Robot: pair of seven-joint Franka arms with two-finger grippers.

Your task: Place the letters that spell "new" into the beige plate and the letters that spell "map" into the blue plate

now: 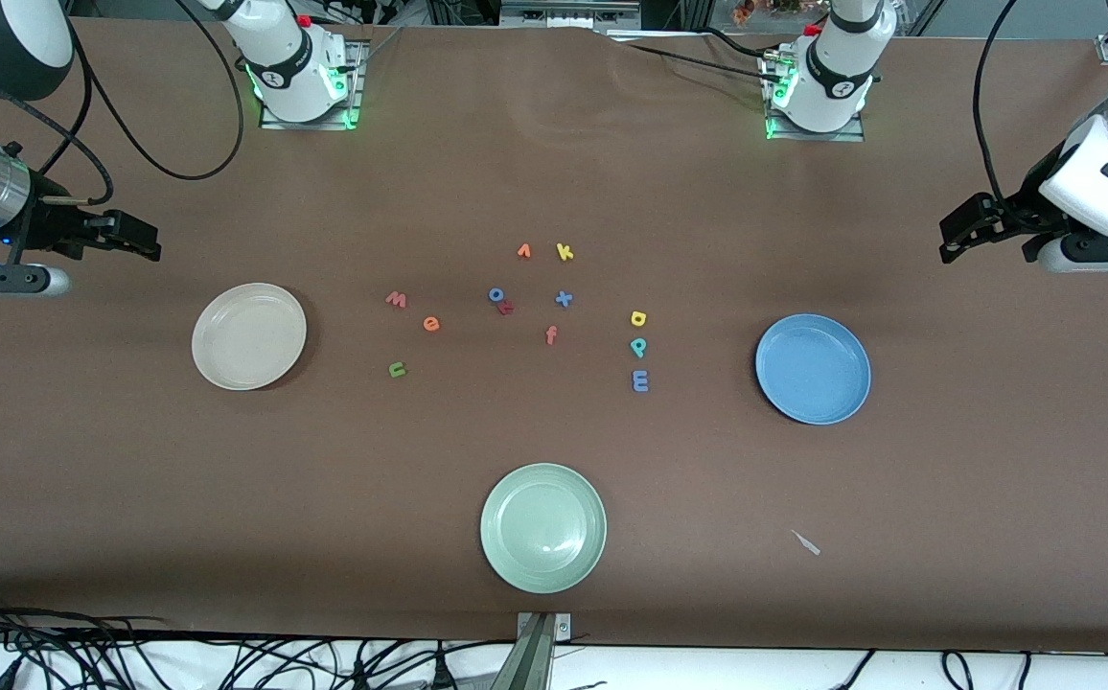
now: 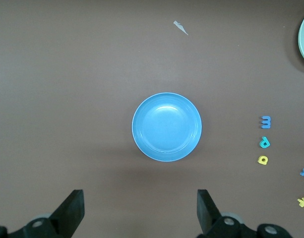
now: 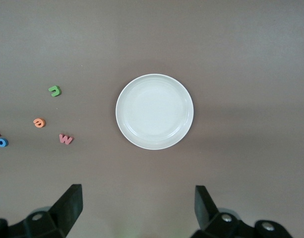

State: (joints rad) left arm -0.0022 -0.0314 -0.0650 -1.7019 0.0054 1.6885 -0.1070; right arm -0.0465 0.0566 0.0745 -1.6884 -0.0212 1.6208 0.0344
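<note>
Nothing was sorted when I looked: the beige plate and blue plate both sat empty. All twelve letters lay loose between them, the green n, orange e and pink w toward the beige plate, the lavender m, yellow a and teal p toward the blue one. The left gripper and right gripper both hung wide apart, holding nothing.

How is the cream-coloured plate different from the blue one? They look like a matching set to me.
Colour: the beige plate is a plain cream, the blue plate a medium blue.
Place: the beige plate lies toward the right arm's end of the table, the blue plate toward the left arm's end.
Neighbours: the green, orange and pink letters lie nearest the beige plate; the yellow, teal and lavender letters nearest the blue plate.
Shared: both are round, rimmed, about the same size, and hold nothing.
</note>
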